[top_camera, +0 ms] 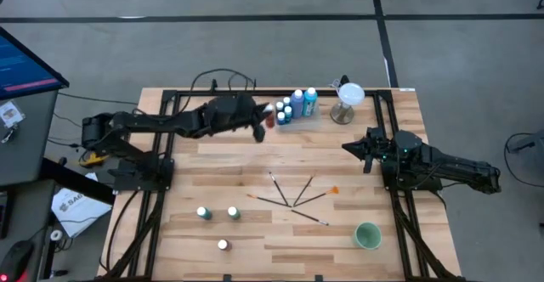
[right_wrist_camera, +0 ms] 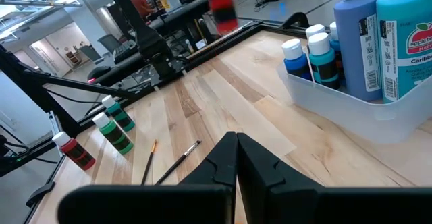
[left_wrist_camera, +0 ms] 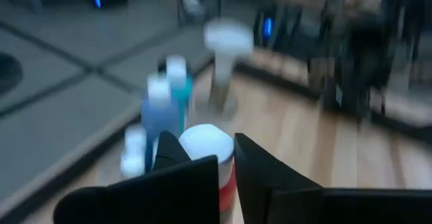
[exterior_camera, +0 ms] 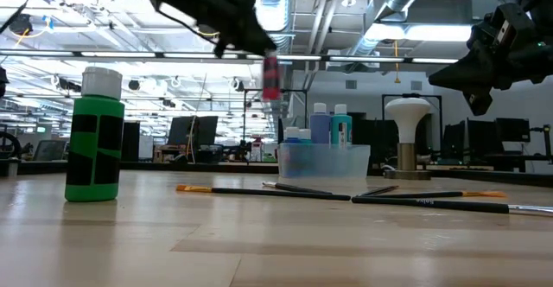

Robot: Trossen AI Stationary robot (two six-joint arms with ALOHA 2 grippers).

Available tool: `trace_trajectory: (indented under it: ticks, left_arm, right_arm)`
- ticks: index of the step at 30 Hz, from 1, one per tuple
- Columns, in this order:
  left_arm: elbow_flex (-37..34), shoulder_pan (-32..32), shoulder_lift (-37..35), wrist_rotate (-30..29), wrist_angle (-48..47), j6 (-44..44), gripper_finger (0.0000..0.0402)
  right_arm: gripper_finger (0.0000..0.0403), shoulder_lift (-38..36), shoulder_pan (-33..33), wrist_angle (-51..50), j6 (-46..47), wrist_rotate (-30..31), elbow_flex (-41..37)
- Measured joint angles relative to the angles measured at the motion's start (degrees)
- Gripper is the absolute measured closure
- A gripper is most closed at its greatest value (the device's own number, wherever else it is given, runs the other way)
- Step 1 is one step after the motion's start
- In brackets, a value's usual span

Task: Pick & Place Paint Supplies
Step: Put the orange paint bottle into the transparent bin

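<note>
Pale wooden planks form the table top [top_camera: 340,172], framed by dark metal rails. Above its far edge, the left gripper [top_camera: 263,122] hangs in the air with its jaws clamped on a small red paint bottle with a white cap [top_camera: 269,118]. From table height that bottle [exterior_camera: 270,76] shows upright and well clear of the wood, just beside a clear plastic tray [exterior_camera: 324,161]. Inside the tray stand the tall blue bottle [top_camera: 298,103], the tall teal bottle [top_camera: 310,101] and a few shorter white-capped bottles [top_camera: 283,112]. The left wrist camera shows the white cap [left_wrist_camera: 206,143] between the dark fingers [left_wrist_camera: 172,150], with the tray's bottles blurred beyond it.

Just to the right of the tray stands a stemmed stand with a round white top [top_camera: 347,99]. The right gripper [top_camera: 350,147] hovers near the right rail, jaws pressed together on nothing, apart from the tray.

Several thin dark-handled paintbrushes [top_camera: 293,197] lie fanned out on the middle of the table, some with orange tips. Nearer the front left, two small green bottles with white caps [top_camera: 218,213] stand side by side, and another small red bottle with a white cap [top_camera: 223,245] stands in front of them. A round green cup [top_camera: 367,235] sits near the front right corner, well apart from the brushes.
</note>
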Motion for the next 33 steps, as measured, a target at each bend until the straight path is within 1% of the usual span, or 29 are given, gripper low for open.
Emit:
trace_trajectory:
  ticks: [2, 4, 8, 11, 15, 17, 21, 24, 26, 33]
  left_arm:
    - [1.2, 0.7, 2.4, 0.0, 5.8, -0.2, 0.0401]
    - [3.3, 0.7, 5.6, 0.0, 9.0, -0.1, 0.0401]
    - [9.2, 0.1, 13.1, 0.1, 10.5, 0.5, 0.0401]
    - [13.9, -0.6, 18.4, 0.1, 10.6, 4.0, 0.0401]
    - [17.8, -1.2, 23.6, -2.9, 10.7, 7.9, 0.0401]
    - [18.7, -1.3, 25.5, -4.3, 11.1, 9.2, 0.0401]
    - [19.0, -1.1, 28.4, -4.9, 11.7, 9.4, 0.0401]
    - [19.0, -1.3, 30.5, -7.6, 11.9, 9.5, 0.0401]
    - [19.0, -1.3, 31.3, -9.4, 12.2, 9.7, 0.0401]
    - [19.0, -0.8, 32.6, -10.4, 15.5, 12.4, 0.0401]
  right_arm:
    - [0.04, 0.0, 0.0, 0.0, 0.0, 0.0, 0.0]
    - [0.04, 0.0, 0.0, 0.0, 0.0, 0.0, 0.0]
    - [0.04, 0.0, 0.0, 0.0, 0.0, 0.0, 0.0]
    - [0.04, 0.0, 0.0, 0.0, 0.0, 0.0, 0.0]
    - [0.04, 0.0, 0.0, 0.0, 0.0, 0.0, 0.0]
    - [0.04, 0.0, 0.0, 0.0, 0.0, 0.0, 0.0]
    - [0.04, 0.0, 0.0, 0.0, 0.0, 0.0, 0.0]
    - [0.04, 0.0, 0.0, 0.0, 0.0, 0.0, 0.0]
    - [0.04, 0.0, 0.0, 0.0, 0.0, 0.0, 0.0]
    - [0.04, 0.0, 0.0, 0.0, 0.0, 0.0, 0.0]
